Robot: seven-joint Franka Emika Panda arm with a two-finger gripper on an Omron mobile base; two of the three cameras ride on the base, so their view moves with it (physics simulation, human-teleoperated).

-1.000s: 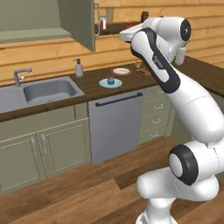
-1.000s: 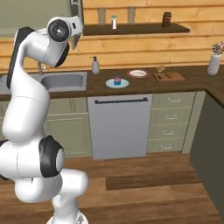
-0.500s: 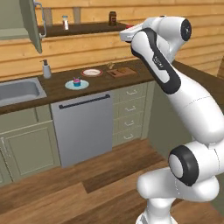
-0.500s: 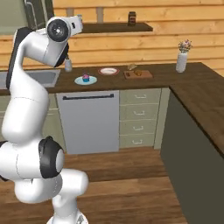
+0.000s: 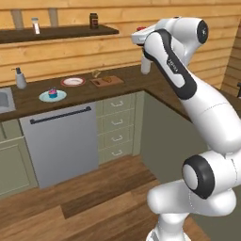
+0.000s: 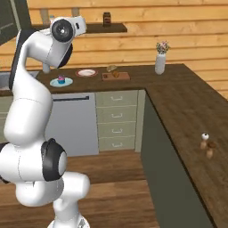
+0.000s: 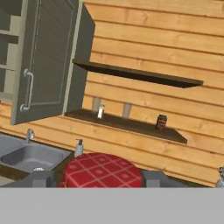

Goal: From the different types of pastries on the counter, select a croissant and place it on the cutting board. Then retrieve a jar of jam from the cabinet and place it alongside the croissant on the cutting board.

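In the hand view the jar of jam (image 7: pixel 103 170), with a red checked lid, sits between my gripper's (image 7: pixel 98 179) fingers (image 7: pixel 41 178), which are shut on it. From the base my gripper (image 5: pixel 140 34) is raised high, well above the counter (image 5: pixel 127 77), with a bit of red showing at its tip. The croissant (image 5: pixel 109 79) lies on the cutting board (image 5: pixel 101 83), also seen from the right as the croissant (image 6: pixel 116 74) on the board (image 6: pixel 122 77). The pink cupcake (image 5: pixel 52 93) stands on a teal saucer to the left. The cabinet (image 7: pixel 48 61) door hangs open.
A red-rimmed plate (image 5: pixel 73 81) and a small pale item (image 5: pixel 96 73) lie beside the board. A dark jar (image 5: pixel 93 20) stands on the wall shelf. A vase (image 6: pixel 160 60) is in the corner. The counter wraps round on the right (image 6: pixel 187 102). A sink (image 7: pixel 30 157) lies left.
The base has swung to the right, so the whole scene has slid left and the sink and cabinet are now only at the left edge of the base views. The arm keeps its raised pose with the jar in its grip.
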